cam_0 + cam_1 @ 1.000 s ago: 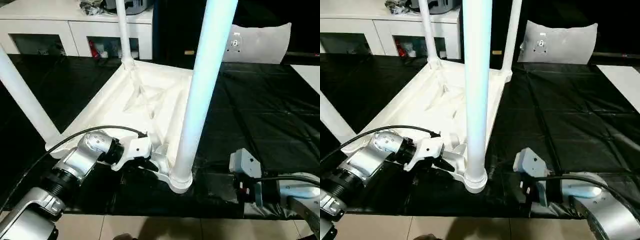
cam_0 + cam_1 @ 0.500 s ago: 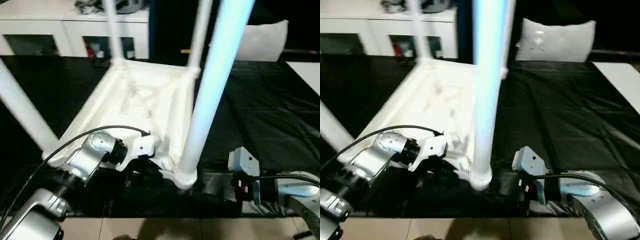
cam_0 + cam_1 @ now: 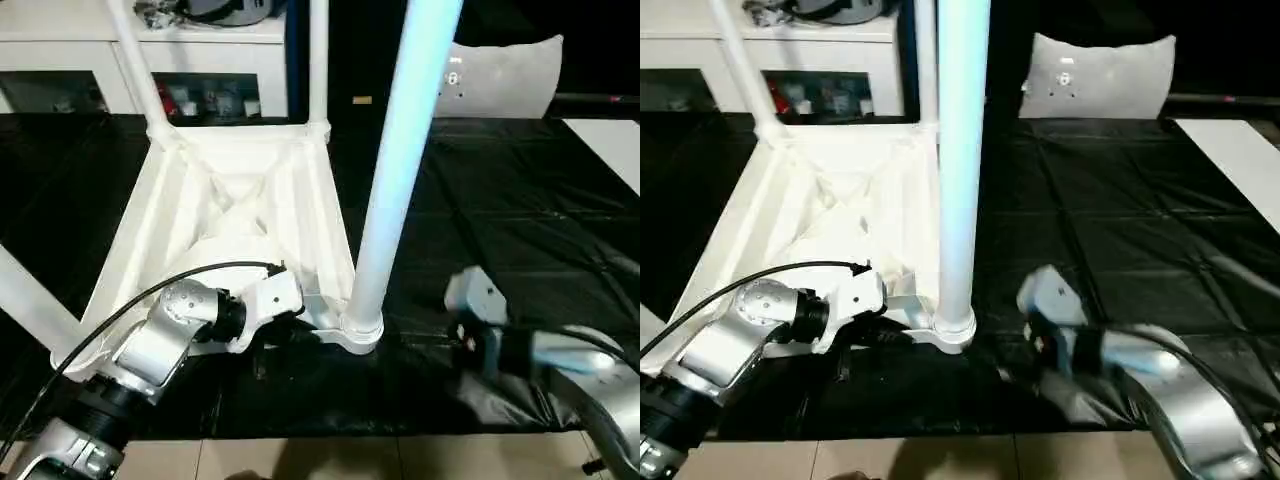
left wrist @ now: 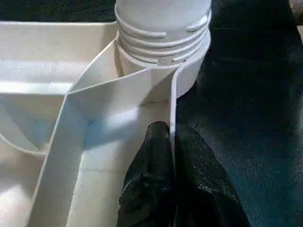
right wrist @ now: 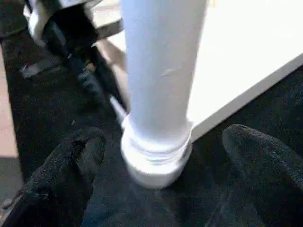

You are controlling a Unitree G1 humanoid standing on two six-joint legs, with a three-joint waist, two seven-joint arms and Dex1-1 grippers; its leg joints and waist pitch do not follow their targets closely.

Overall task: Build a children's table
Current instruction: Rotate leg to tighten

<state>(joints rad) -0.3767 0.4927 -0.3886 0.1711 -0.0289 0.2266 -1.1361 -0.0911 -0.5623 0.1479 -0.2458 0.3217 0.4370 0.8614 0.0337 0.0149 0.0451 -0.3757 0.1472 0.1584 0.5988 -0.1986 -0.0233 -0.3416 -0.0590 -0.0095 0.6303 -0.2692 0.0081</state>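
The children's table lies upside down on the black mat, its ribbed white top (image 3: 230, 200) facing up. Legs stand in its sockets: the near right leg (image 3: 400, 160), two far legs (image 3: 135, 60) (image 3: 318, 60) and a near left one (image 3: 30, 295). My left gripper (image 4: 171, 137) is shut on the top's thin rim wall (image 4: 173, 94), just beside the near right socket (image 4: 163, 52). My right gripper (image 5: 163, 139) is open, still short of that leg's base (image 5: 156, 156), not touching it.
A white cabinet (image 3: 60, 60) with shelves stands at the back left. A pale curved panel leans at the back right. The black mat (image 3: 520, 200) covers a work table above the pale floor tiles (image 3: 350, 455) by my body. A cable (image 3: 200, 275) loops over my left wrist.
My left gripper has shut on the rim. The far end of the table top has swung left around the near right corner. My right gripper has drawn a little closer to the leg.
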